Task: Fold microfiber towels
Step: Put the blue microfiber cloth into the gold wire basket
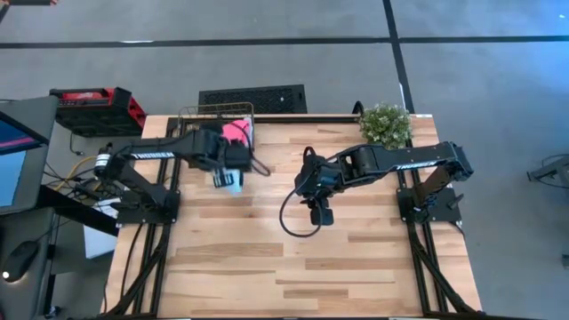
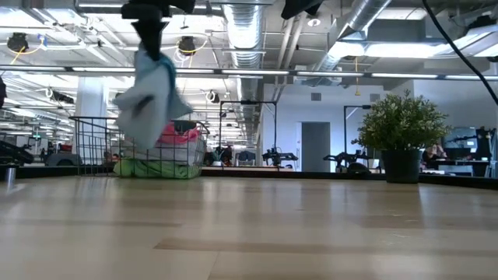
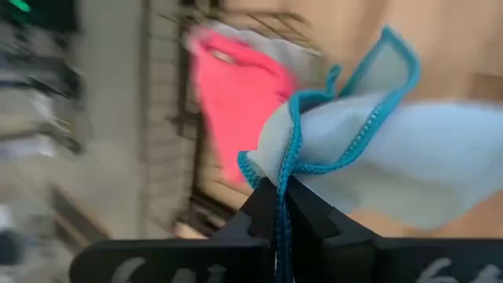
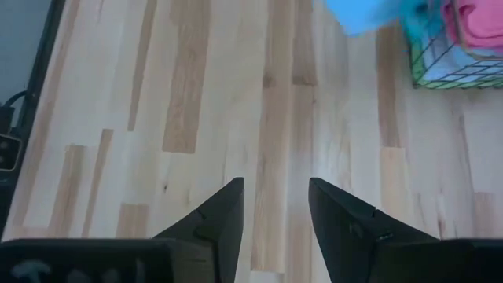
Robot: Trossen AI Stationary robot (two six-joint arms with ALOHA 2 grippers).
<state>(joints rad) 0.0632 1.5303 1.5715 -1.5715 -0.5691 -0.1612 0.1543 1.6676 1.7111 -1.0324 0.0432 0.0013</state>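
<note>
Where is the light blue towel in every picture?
High view: light blue towel hangs from the left claw, beside the wire basket.
Low view: upper left, before the basket.
Left wrist: centre-right.
Right wrist: top edge.
Shared landmark: the basket.

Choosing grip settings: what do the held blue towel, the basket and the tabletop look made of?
Blue towel: soft fabric, matte, stitched teal edging, draping limply. Basket: thin dark wire grid, probably metal. Tabletop: light wood planks, smooth with a slight sheen.
</note>
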